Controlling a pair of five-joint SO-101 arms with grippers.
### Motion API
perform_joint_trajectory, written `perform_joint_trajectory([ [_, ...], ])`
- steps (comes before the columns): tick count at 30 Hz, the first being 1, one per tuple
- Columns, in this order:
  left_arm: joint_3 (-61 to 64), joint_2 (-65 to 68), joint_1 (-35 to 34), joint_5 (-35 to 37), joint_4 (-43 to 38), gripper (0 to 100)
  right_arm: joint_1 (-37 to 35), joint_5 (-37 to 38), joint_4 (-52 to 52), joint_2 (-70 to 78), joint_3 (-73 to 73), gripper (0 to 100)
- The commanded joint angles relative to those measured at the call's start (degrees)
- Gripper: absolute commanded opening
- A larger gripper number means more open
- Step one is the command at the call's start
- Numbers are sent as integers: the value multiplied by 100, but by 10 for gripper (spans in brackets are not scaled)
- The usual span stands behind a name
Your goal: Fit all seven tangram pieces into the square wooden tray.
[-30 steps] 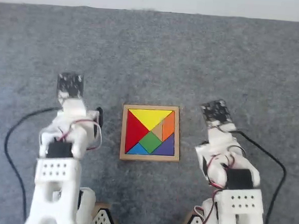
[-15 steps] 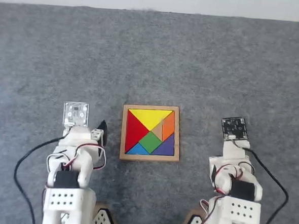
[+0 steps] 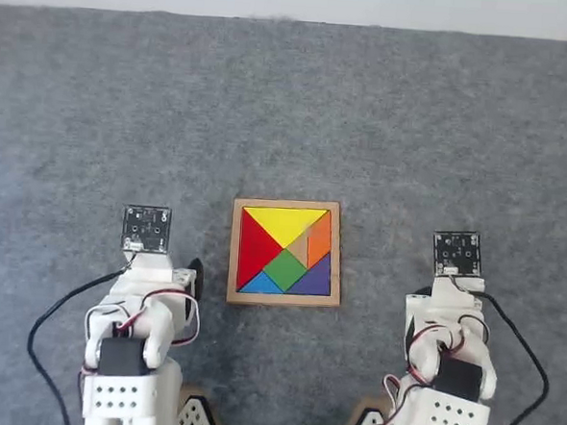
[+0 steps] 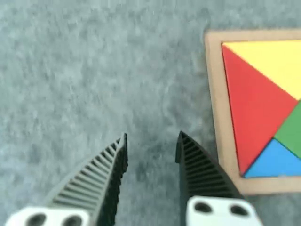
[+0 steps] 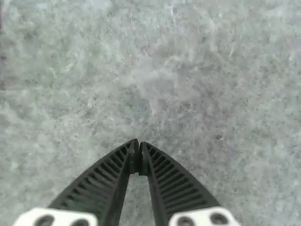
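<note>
Overhead and wrist views of a two-arm rig on a grey, felt-like tabletop [image 3: 290, 107].

The square wooden tray [image 3: 283, 300] lies flat between the two arms, near the tabletop's middle. Inside its rim the tangram pieces sit flush:
- a yellow triangle [image 3: 286, 222] along the far edge
- a red triangle [image 3: 253, 247] along the side facing the left arm
- a green square [image 3: 286, 269] in the middle
- a blue triangle [image 3: 262, 283] at the near corner on the left arm's side
- a purple piece [image 3: 313, 277] at the other near corner
- an orange piece [image 3: 320, 239] along the side facing the right arm

A small tan patch [image 3: 301, 247] between yellow and orange is either a wood-coloured piece or the bare tray floor; which one cannot be told.

The left arm [image 3: 138, 305] is folded low beside the tray. Its left hand [image 4: 151, 139] points down at bare tabletop, with its fingers parted by a moderate gap and nothing between them. In the left wrist view the tray's rim [image 4: 214, 94] lies just beside the nearer finger but apart from it, and the red, yellow and blue pieces are visible within.

The right arm [image 3: 450, 324] stands on the tray's other side, well apart from it. Its right hand [image 5: 138, 145] hangs over bare tabletop with its fingertips pressed together, gripping nothing.
</note>
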Motion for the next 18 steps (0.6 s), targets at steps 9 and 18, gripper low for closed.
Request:
perform_joint_trajectory([
  [9,-92,-492,18,-18,624,164,48,79,84,-145,79,9],
  [18,-92,-492,18,-18,624,164,48,88,84,-145,79,9],
])
